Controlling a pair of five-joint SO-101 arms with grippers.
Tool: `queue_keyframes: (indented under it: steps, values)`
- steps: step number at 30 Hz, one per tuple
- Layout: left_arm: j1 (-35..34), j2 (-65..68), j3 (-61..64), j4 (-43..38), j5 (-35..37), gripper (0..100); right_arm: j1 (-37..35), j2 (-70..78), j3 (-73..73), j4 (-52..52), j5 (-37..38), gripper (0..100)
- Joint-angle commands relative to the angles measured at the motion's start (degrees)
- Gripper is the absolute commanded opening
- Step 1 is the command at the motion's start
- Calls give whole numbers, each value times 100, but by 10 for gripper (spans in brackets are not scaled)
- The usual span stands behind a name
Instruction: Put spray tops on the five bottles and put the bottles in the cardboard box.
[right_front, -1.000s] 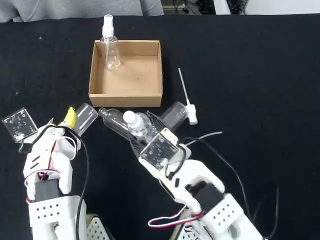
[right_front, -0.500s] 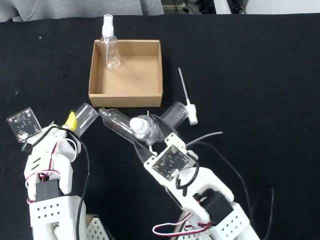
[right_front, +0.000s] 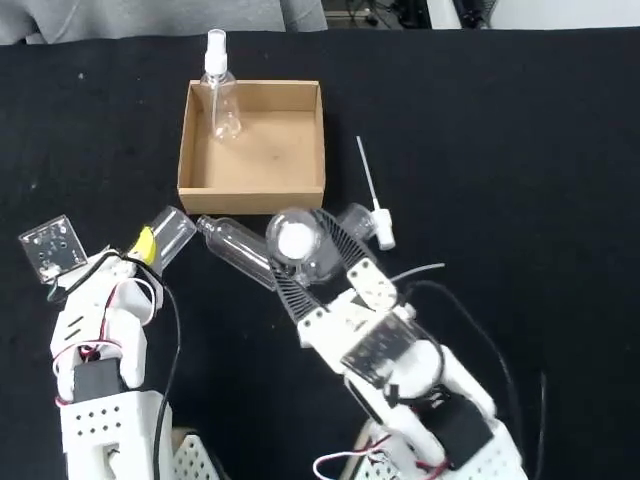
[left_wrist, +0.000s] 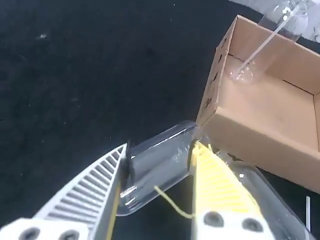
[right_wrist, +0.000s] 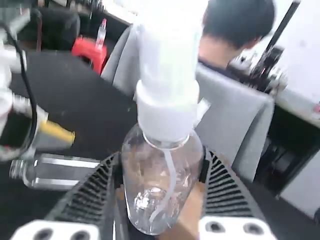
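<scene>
The right gripper (right_front: 312, 262) pinches the capped bottle (right_wrist: 161, 195) by its belly, upright, on the near side of the cardboard box (right_front: 250, 198). The left gripper (left_wrist: 160, 152) pinches an open bottle (right_front: 172, 232) by the box's near left corner. These bottles look light, thin and slippery. I would hold the wide body gently, not the spray top (right_wrist: 167, 75).

Box (right_front: 250, 199) brown; bottle (right_wrist: 162, 190) clear; top (right_wrist: 167, 75) white; table (right_front: 500, 120) black.
</scene>
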Motion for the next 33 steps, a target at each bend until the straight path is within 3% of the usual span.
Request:
queue_keyframes:
  steps: [1, 7, 18, 33]
  values:
    - [-48, -62, -84, -105, -44, 192, 123, 426, -804, -35, 9, 116]
    - [-48, -62, -84, -105, -44, 192, 123, 1543, -1569, -62, 9, 116]
    - [-48, -62, -75, -105, -53, 192, 132, 3240, -1974, -1240, 9, 116]
    - [-48, -62, -75, -105, -53, 192, 888, 6079, -3284, -2207, -44, 116]
